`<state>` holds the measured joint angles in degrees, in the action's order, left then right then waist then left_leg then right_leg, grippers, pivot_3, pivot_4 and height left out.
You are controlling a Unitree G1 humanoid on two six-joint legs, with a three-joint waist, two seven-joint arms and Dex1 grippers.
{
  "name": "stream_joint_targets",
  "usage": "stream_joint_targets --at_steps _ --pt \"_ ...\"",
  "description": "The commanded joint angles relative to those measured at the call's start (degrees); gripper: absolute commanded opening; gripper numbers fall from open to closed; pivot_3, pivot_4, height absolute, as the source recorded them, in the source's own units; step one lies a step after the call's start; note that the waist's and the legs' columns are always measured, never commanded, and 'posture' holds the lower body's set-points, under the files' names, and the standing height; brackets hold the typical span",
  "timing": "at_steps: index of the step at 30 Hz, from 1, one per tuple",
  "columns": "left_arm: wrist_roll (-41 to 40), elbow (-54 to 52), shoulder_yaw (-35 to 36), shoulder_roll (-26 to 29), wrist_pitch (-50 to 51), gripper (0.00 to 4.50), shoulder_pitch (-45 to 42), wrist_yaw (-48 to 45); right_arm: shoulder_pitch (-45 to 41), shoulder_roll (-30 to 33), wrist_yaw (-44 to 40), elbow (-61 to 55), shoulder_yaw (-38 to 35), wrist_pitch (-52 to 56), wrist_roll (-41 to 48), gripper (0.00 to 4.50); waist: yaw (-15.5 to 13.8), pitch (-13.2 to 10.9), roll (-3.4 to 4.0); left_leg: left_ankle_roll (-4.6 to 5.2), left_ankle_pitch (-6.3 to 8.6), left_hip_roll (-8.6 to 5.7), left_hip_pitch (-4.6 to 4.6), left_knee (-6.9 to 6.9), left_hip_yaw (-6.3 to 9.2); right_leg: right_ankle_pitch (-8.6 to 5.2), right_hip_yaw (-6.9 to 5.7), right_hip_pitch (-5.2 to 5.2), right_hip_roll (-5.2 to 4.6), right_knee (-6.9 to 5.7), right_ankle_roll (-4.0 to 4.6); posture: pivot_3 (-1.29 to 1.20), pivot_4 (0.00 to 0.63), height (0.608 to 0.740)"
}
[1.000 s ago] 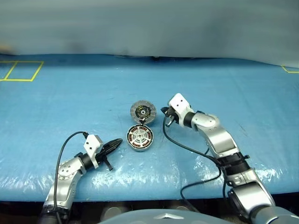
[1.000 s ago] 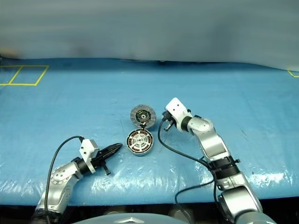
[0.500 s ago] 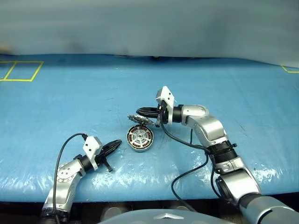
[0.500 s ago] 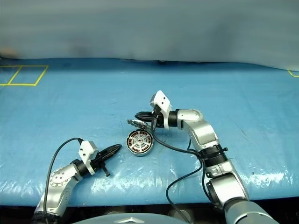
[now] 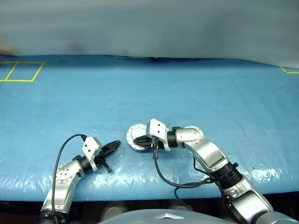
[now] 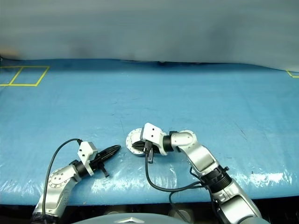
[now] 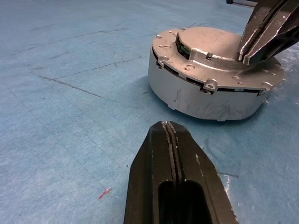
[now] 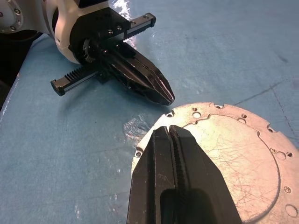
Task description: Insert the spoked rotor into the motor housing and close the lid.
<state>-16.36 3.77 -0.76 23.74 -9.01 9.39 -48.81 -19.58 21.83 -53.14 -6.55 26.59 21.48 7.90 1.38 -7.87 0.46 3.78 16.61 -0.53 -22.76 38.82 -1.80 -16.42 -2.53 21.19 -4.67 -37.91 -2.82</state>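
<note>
- Now, your left gripper (image 5: 115, 145) sits near-left on the blue table (image 5: 70, 102), fingers pressed together, holding nothing, tip just beside the motor housing (image 7: 205, 95).
- Housing's at centre w/ the lid (image 8: 229, 149) down flat on it; rotor can't be seen.
- Your right gripper (image 5: 136, 139) lies over the lid's top, fingers together, nothing gripped.
</note>
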Motion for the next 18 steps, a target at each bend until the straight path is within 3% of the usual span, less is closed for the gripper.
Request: stream_joint_targets --at_steps 1,3,16,18 --pt "-0.27 -1.83 0.17 0.43 -0.02 0.00 0.09 -0.20 3.13 -2.12 5.51 -0.12 -3.36 0.26 0.18 0.09 0.01 0.00 -0.01 0.00 0.00 0.00 0.01 0.00 0.00 0.00 0.00 -0.01 0.00 0.00 0.00 0.00 0.150 0.740" --pt "-0.36 -1.94 0.12 0.42 0.05 0.00 0.11 -0.20 4.13 -3.42 7.21 -2.55 -6.22 -0.09 2.03 0.09 -0.01 0.00 0.00 0.01 0.02 0.00 0.00 0.00 0.00 0.01 0.01 0.00 0.00 -0.01 0.02 0.00 0.150 0.740" --pt "0.03 -1.25 -0.82 0.15 0.15 0.00 -0.49 -0.51 6.46 -2.73 9.57 -7.20 -5.52 -2.03 0.21 4.27 -0.24 -0.02 0.02 -0.04 -0.02 -0.01 -0.15 -0.09 -0.01 0.01 -0.01 0.17 0.00 0.07 0.02 0.00 0.150 0.740" --pt "0.02 -1.24 -0.81 0.20 0.17 0.00 -0.54 -0.49 6.30 -3.04 9.87 -6.39 -4.68 -2.61 -0.66 4.47 -0.24 -0.02 0.02 -0.04 -0.02 -0.01 -0.15 -0.09 -0.01 0.01 -0.01 0.17 0.00 0.07 0.02 0.00 0.150 0.740"
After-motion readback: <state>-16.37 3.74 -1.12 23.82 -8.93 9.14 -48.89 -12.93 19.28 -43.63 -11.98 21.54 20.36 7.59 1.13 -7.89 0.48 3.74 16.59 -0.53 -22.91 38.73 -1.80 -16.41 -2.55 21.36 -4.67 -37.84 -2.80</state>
